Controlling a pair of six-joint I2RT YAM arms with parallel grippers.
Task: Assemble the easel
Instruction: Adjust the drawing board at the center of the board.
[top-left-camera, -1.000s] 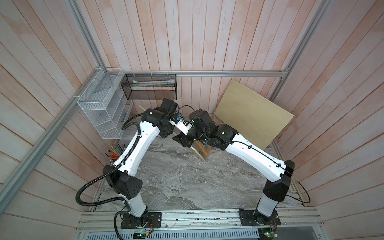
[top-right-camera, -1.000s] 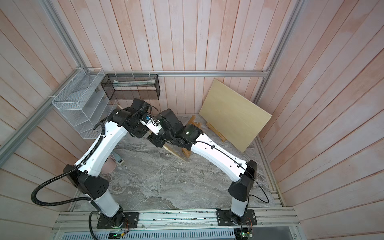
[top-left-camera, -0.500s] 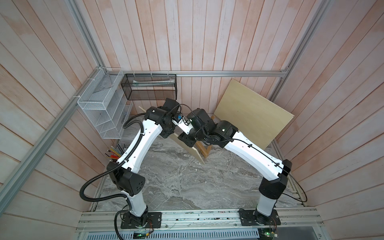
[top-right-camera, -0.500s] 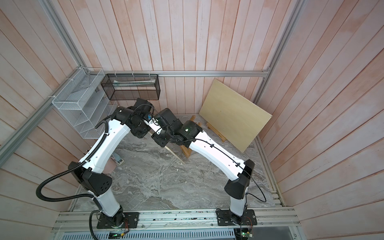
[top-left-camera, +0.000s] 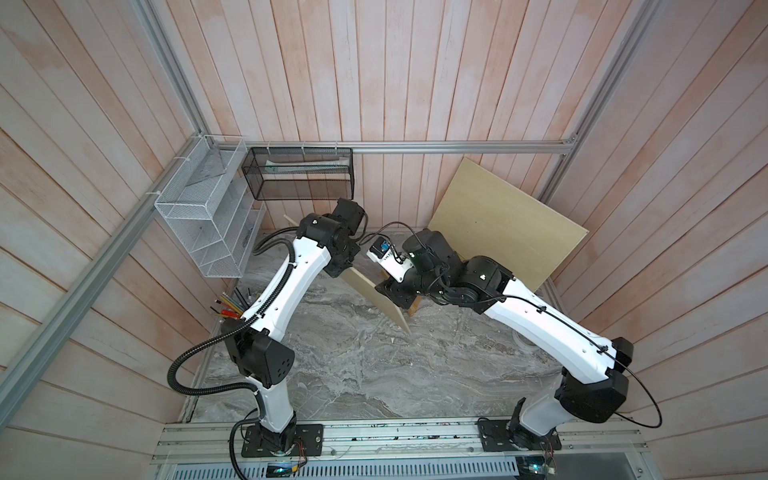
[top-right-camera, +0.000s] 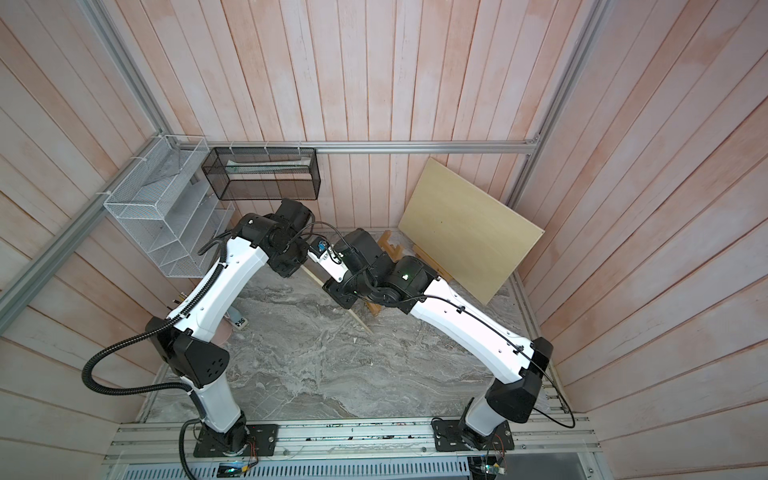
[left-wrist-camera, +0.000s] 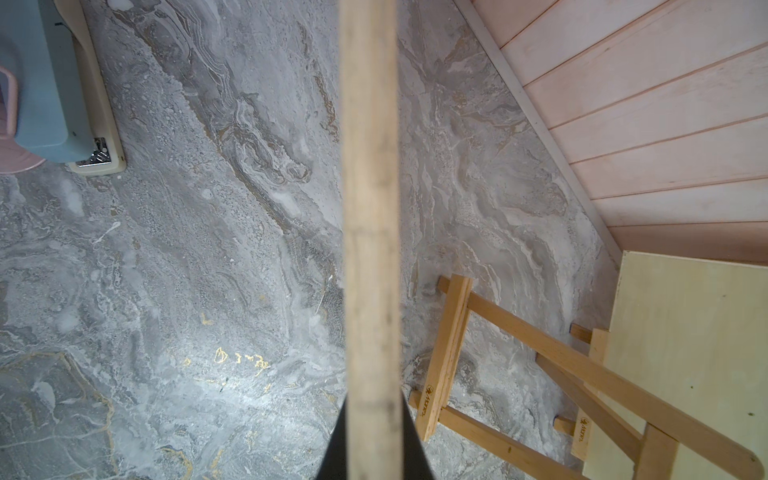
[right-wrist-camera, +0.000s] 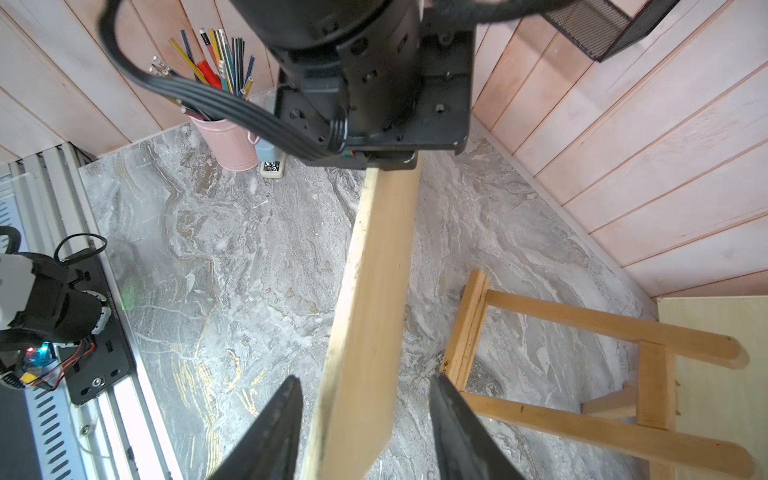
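Pinching the board (right-wrist-camera: 374, 270) edge-on in my left hand (right-wrist-camera: 390, 162), so the right hand (right-wrist-camera: 365, 415) can straddle it, fingers spread and clear of the wood. Easel (right-wrist-camera: 582, 318) stands on the table (right-wrist-camera: 232, 257) just beside, near the wall, likely waiting for this board.

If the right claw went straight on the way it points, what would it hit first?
Probably the pale flat plywood board, clamped by the left gripper, which runs between the right gripper's open fingers. Beyond lies the grey marble tabletop; depth is unclear.
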